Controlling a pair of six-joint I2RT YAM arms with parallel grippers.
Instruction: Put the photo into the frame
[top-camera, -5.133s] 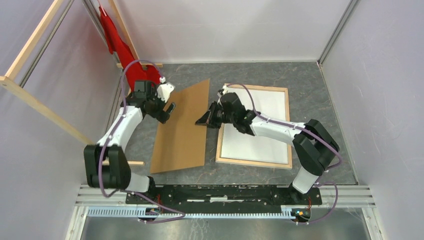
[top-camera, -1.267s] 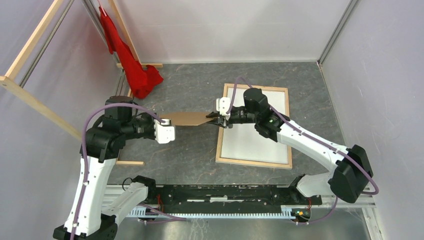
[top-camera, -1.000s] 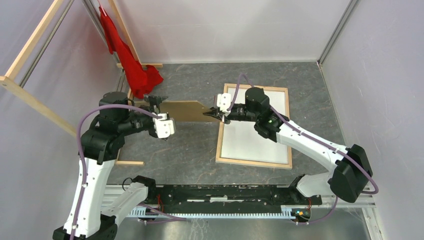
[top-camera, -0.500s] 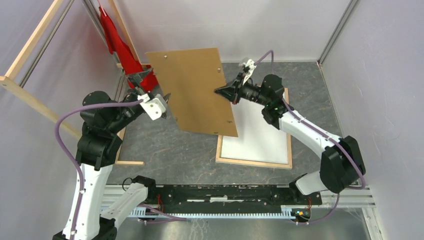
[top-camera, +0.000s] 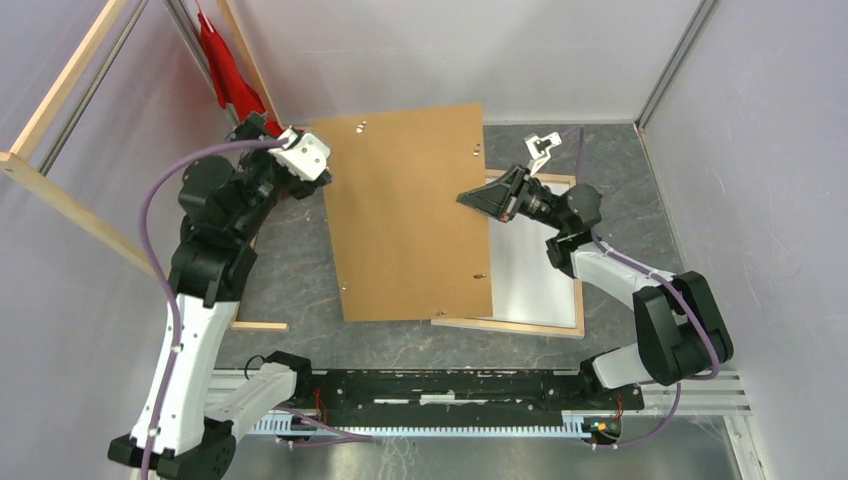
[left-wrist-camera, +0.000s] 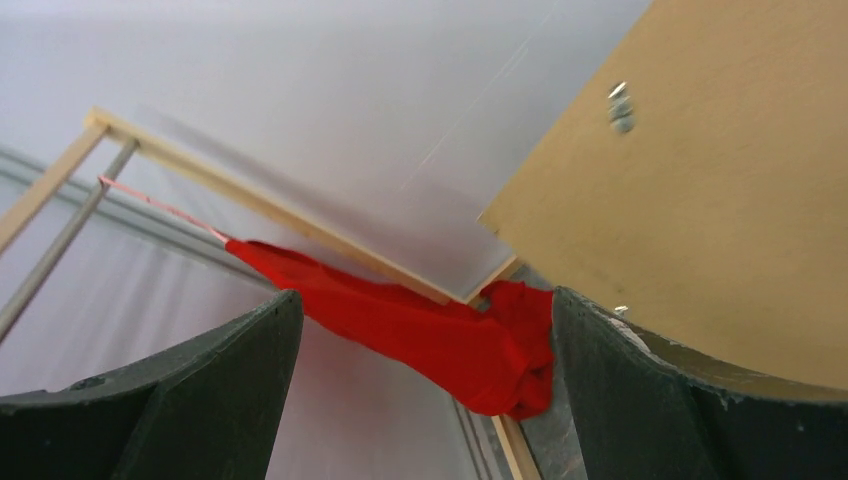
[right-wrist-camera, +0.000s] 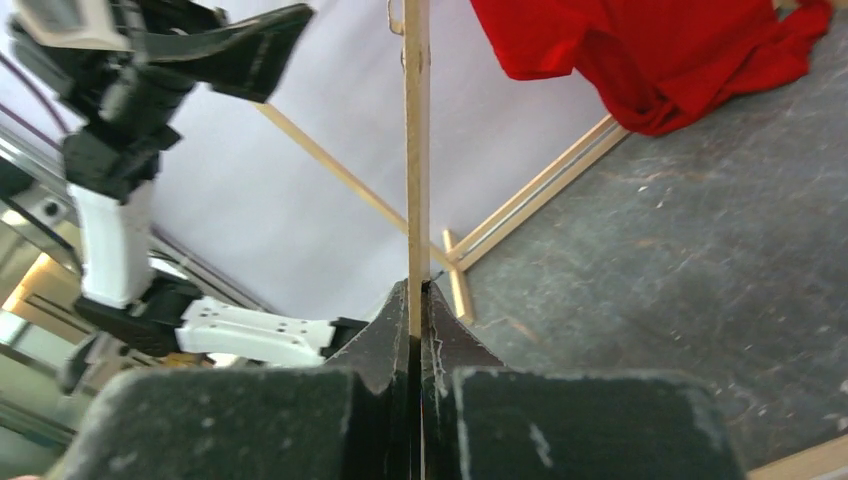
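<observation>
The frame (top-camera: 577, 250) lies flat on the table at the right, pale wood rails up. A white sheet (top-camera: 538, 275) fills it; no picture side shows, so I cannot tell if it is the photo. My right gripper (top-camera: 470, 200) is shut on the right edge of the brown backing board (top-camera: 410, 215), held tilted above the table and over the frame's left part. In the right wrist view the gripper (right-wrist-camera: 417, 300) pinches the board (right-wrist-camera: 416, 150) edge-on. My left gripper (top-camera: 262, 128) is open and empty beside the board's far left corner; its wrist view (left-wrist-camera: 420, 390) shows the board (left-wrist-camera: 720, 200) outside the jaws.
A red cloth (top-camera: 225, 70) hangs at the far left by slanted pale wooden beams (top-camera: 60, 90); it also shows in the left wrist view (left-wrist-camera: 420, 330) and the right wrist view (right-wrist-camera: 650, 50). A short wooden strip (top-camera: 262, 325) lies at the near left.
The backing board was lifted off the table by both grippers, turned over, and swung right above the frame. My left gripper has let go and moved up to the far left.
</observation>
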